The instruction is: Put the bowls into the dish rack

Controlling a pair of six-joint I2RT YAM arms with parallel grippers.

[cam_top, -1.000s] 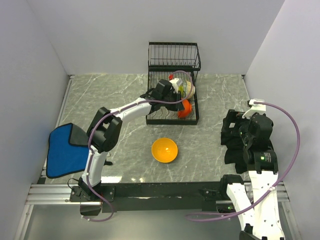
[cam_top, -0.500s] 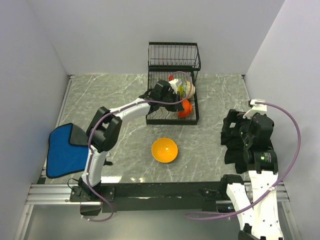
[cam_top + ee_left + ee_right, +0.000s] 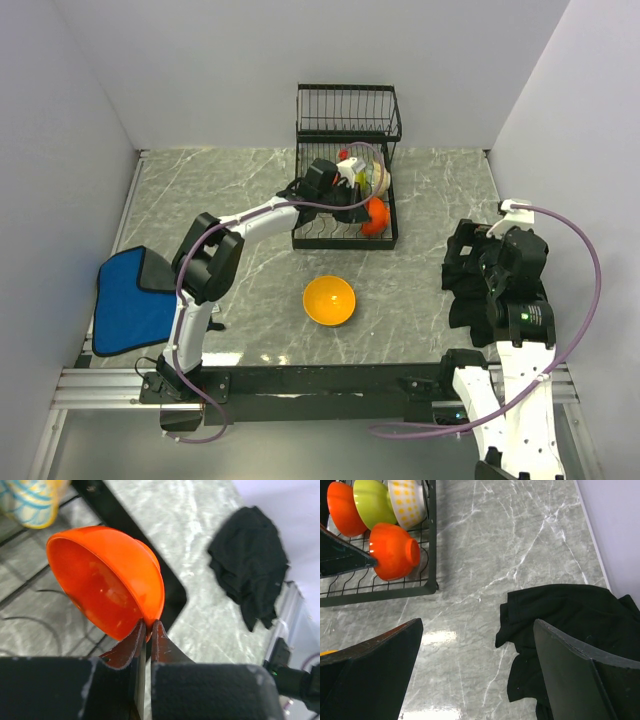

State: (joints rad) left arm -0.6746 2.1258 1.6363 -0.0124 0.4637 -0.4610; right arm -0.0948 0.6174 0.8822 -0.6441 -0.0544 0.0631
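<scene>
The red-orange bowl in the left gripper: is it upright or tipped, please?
Tipped on edge: the red-orange bowl faces sideways in the dish rack, its rim pinched by the left gripper.

rack: your black wire dish rack [image 3: 340, 243] stands upright, basket shelf up top, slotted base below.
back row: you've got a red-orange bowl [image 3: 342, 507], lime green bowl [image 3: 372, 502] and cream patterned bowl [image 3: 406, 500] on edge, packed side by side in the rack's base.
front bowl: second red-orange bowl [image 3: 395, 551], tipped on its side at the rack's front right corner.
loose one: orange bowl [image 3: 329, 300], mouth up, well out in front of the rack.
</scene>
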